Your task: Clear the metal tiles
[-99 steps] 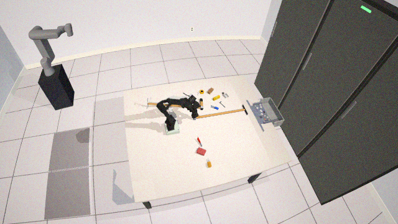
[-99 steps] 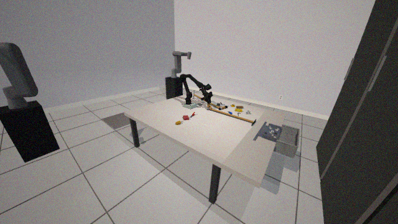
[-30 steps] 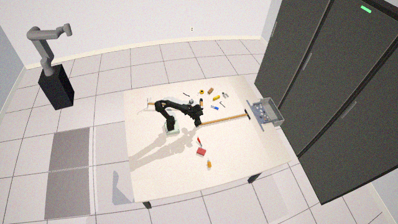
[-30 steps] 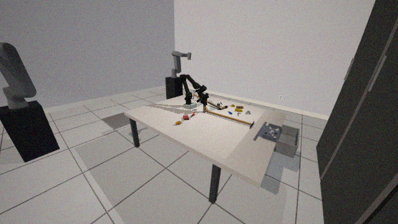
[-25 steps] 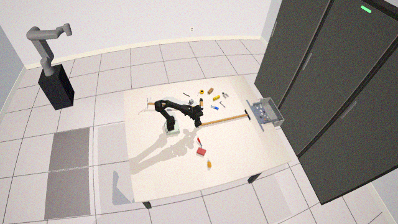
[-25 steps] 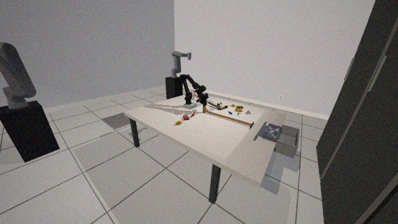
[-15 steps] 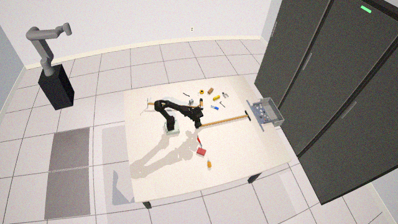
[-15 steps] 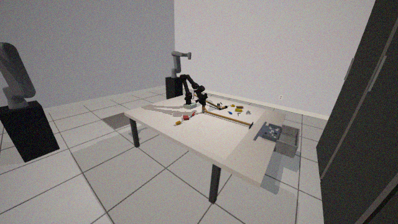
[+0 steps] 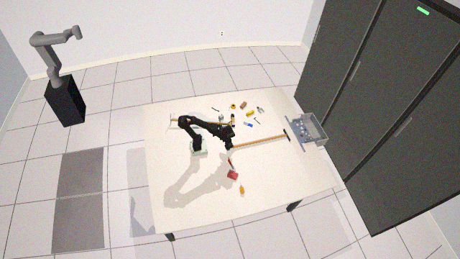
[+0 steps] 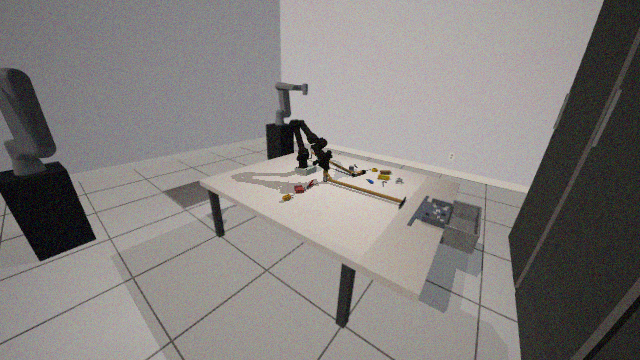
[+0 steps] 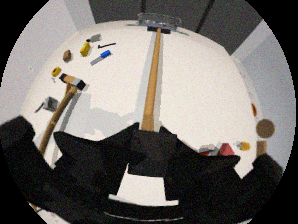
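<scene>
Across the table (image 9: pixel 273 169) (image 10: pixel 310 220) (image 11: pixel 200 75) from above, tiles (image 9: pixel 301 130) still need clearing off the plate (image 9: pixel 292 129); the scraper's head (image 9: pixel 287 135) sits short of them. Outside, the catch box (image 10: pixel 462 225) looks empty, though it's grainy. Up close, the fingers grip the scraper (image 11: pixel 153 82).

- one long scraper (image 9: pixel 260 141) (image 10: pixel 367 190) (image 11: pixel 153 80)
- one hammer (image 9: pixel 233 120) (image 10: pixel 358 173) (image 11: pixel 73 81)
- one catch box (image 9: pixel 323 139) (image 10: pixel 461 241) (image 11: pixel 175 21)
- one table (image 9: pixel 187 212) (image 10: pixel 310 225) (image 11: pixel 200 75)
- one black arm (image 9: pixel 205 125) (image 10: pixel 311 134)
- two grey arms (image 9: pixel 52 39) (image 10: pixel 25 110) (image 10: pixel 284 102)
- metal tiles (image 9: pixel 302 130) (image 10: pixel 438 211), too small to count
</scene>
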Controlling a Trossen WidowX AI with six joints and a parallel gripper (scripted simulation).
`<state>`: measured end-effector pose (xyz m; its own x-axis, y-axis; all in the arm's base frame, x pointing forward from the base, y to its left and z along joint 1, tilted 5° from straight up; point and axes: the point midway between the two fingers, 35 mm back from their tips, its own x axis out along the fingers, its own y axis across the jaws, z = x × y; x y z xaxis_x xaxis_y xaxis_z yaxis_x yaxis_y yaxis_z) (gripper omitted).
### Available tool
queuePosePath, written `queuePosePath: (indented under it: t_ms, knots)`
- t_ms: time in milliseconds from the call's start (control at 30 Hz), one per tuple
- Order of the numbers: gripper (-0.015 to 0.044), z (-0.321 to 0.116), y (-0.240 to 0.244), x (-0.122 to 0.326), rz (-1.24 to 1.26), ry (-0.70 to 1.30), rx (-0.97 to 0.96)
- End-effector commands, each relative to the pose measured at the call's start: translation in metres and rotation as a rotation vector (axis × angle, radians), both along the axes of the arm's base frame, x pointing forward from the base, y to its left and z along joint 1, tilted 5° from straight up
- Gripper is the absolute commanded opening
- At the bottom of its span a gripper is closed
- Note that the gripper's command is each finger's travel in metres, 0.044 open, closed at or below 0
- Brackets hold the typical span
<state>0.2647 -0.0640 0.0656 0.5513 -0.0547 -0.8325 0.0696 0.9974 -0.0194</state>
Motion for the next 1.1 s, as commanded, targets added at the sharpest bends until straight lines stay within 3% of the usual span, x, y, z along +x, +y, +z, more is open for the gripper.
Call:
queuePosePath:
  t_ms: [0, 1067]
  knots:
    - [0.0, 0.002, -0.002, 0.003, -0.001, -0.007, 0.001]
    - [0.0, 0.007, -0.015, 0.045, -0.014, -0.011, -0.004]
